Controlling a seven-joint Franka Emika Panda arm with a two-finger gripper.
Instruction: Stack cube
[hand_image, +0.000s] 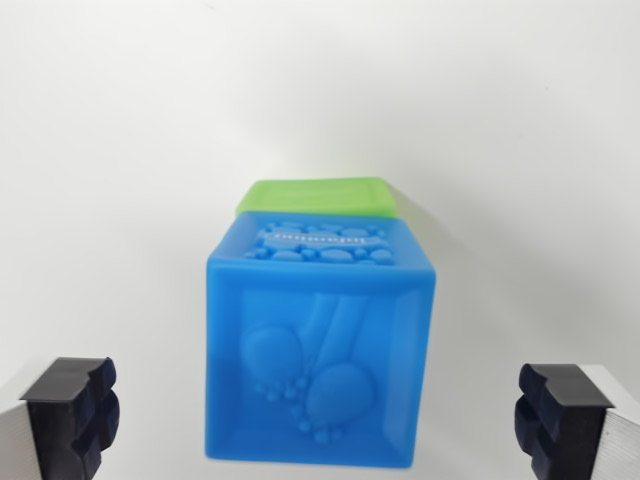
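- The blue cube (318, 352) fills the middle of the wrist view, reaching from the centre down toward 6 o'clock.
- Its near face carries a raised relief of rounded, balloon-like shapes with small bumps beneath them.
- One of its side faces shows pebble-like bumps around a small raised plate with writing; the letters are too small and blurred to read.
- The green cube (315, 196) sits directly beneath the blue one; only part of it shows, toward 12 o'clock.
- Only the green cube rests on the plain white desk (120, 150); the blue one is stacked on it.
- The pincer (318, 420) stands wide: one black fingertip (72, 412) shows at 8 o'clock and the other at 4 o'clock, each well clear of the blue cube's sides.
- The blue cube lies between the two fingertips, and the pincer holds nothing.
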